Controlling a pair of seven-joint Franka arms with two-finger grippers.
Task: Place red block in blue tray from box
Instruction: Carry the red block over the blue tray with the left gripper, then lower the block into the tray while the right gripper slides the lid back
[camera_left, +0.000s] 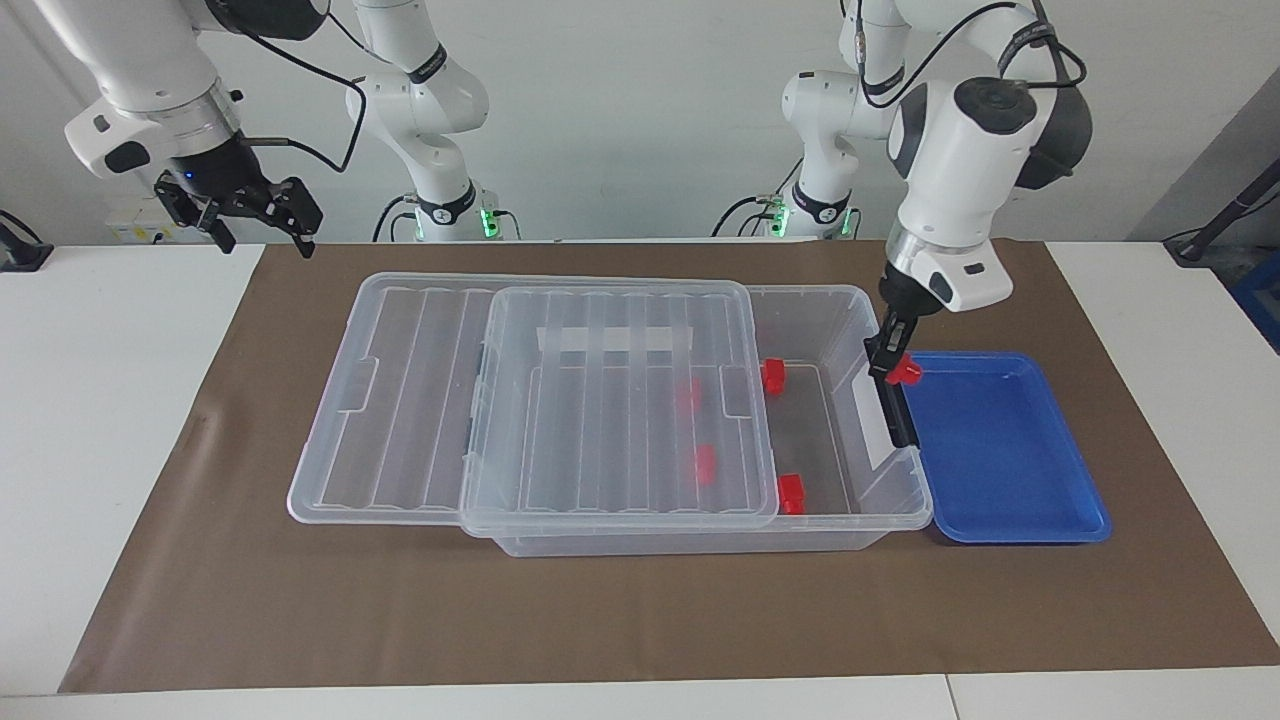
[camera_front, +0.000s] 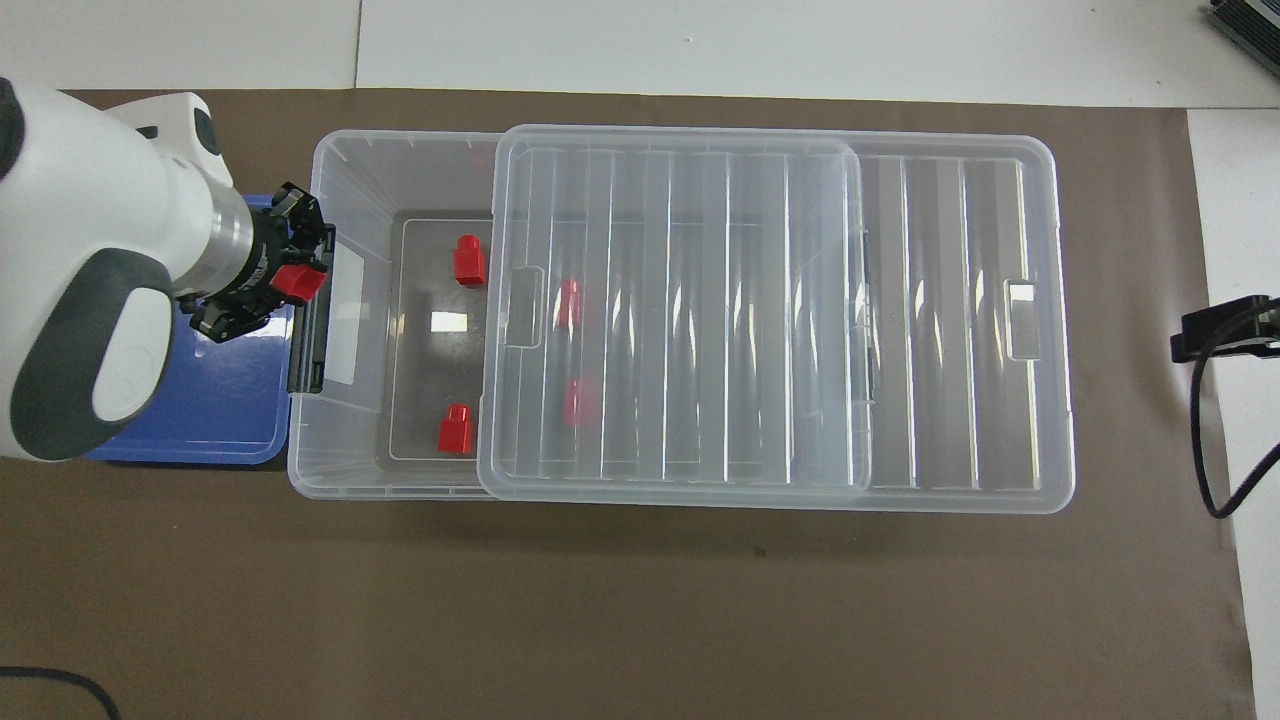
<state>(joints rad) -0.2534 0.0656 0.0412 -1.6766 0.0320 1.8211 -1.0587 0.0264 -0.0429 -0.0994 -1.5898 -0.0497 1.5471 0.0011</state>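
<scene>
1. Red block (camera_left: 906, 371) is held in the air between the fingers of the left gripper (camera_left: 893, 362), over the edge of the blue tray (camera_left: 1000, 450) where the tray meets the box (camera_left: 850, 430).
2. The left gripper is closed on that block; it hangs over the black clip handle (camera_left: 893, 410) at the end of the box, and in the overhead view it is seen over the tray's edge.
3. The blue tray lies on the brown mat (camera_left: 640, 610) just beside the box, at the left arm's end of the table; nothing is seen resting on its floor.
4. The box stands beside the tray with its clear ribbed lid (camera_left: 620, 400) slid partly off toward the right arm's end, so that the end of the box next to the tray is uncovered.
5. Two more red blocks (camera_left: 773, 376) (camera_left: 792, 493) lie in the uncovered part of the box; two others (camera_left: 705, 464) (camera_left: 688, 392) are seen through the lid.
6. The right gripper (camera_left: 255, 212) waits in the air, well apart from the box, over the edge of the mat at the right arm's end; its fingers are spread apart and nothing is held.
</scene>
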